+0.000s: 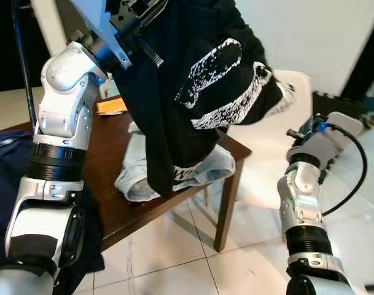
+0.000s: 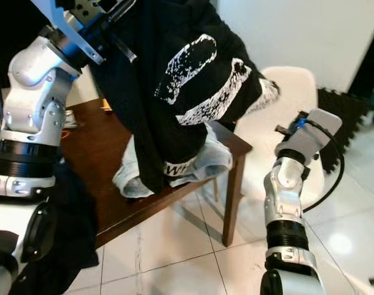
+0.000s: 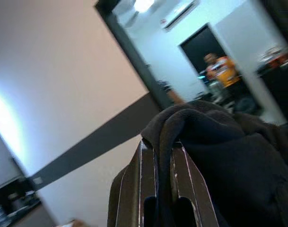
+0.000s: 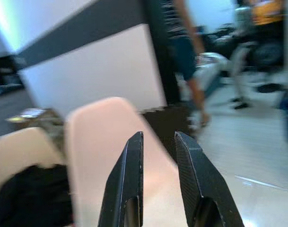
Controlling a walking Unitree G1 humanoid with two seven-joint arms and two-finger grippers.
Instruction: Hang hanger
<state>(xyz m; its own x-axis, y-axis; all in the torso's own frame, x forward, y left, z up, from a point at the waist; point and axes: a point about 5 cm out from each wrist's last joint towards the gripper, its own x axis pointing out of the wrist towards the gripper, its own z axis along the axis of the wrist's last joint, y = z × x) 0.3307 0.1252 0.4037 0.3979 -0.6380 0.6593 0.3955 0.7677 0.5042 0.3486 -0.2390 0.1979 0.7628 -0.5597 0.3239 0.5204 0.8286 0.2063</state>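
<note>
We have our left gripper (image 3: 165,165) raised high, its fingers clamped on a fold of the black sweatshirt (image 1: 193,92), so the garment hangs free above the counter (image 1: 122,206) rather than dragging on the pale jeans (image 1: 174,172) lying there. We cannot make out the hanger itself; we judge it sits inside the cloth near the grip. Our right gripper (image 4: 158,142) waits low beside the white chair (image 4: 106,142), fingers slightly apart and holding nothing.

black garment (image 1: 193,86) runs past the top edge; hanger hidden; two people (image 4: 186,52) blurred, cut off at the top edge.
</note>
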